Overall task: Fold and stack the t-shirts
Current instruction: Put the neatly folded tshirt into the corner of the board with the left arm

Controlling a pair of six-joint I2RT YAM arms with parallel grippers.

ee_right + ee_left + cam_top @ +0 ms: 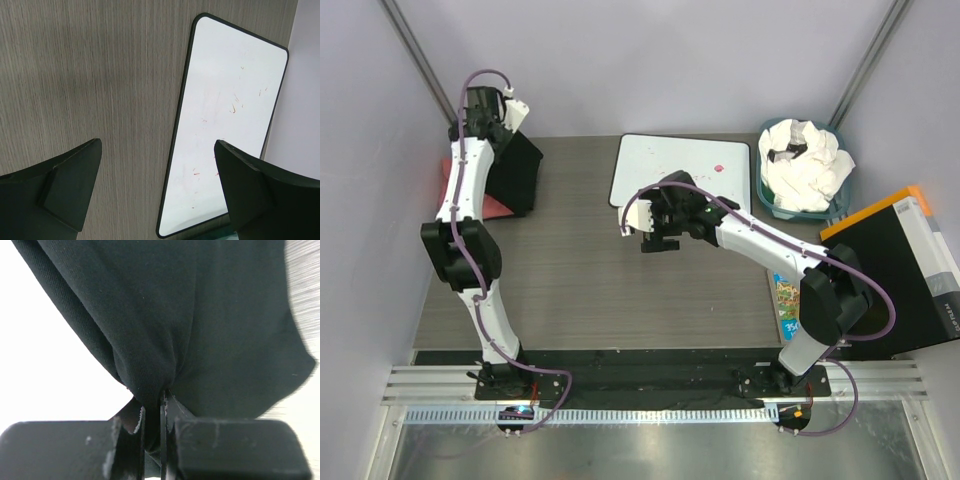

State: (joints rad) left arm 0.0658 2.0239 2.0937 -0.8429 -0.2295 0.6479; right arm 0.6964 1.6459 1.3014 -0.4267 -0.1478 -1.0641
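My left gripper (503, 122) is raised at the far left and is shut on the black t-shirt (516, 172), which hangs from it as a folded sheet. In the left wrist view the black cloth (200, 320) covers the middle of the frame and is pinched between the fingers (152, 415). A coral-pink t-shirt (498, 207) lies on the table under the black one, mostly hidden. White t-shirts (807, 165) are piled in a teal basket (765, 195) at the far right. My right gripper (658, 243) is open and empty above the table's middle, by the near edge of the board.
A flat white board with a black rim (680, 170) lies at the back middle; it also shows in the right wrist view (230, 115). A black and orange box (905, 270) stands at the right edge. A colourful card (786, 300) lies by the right arm.
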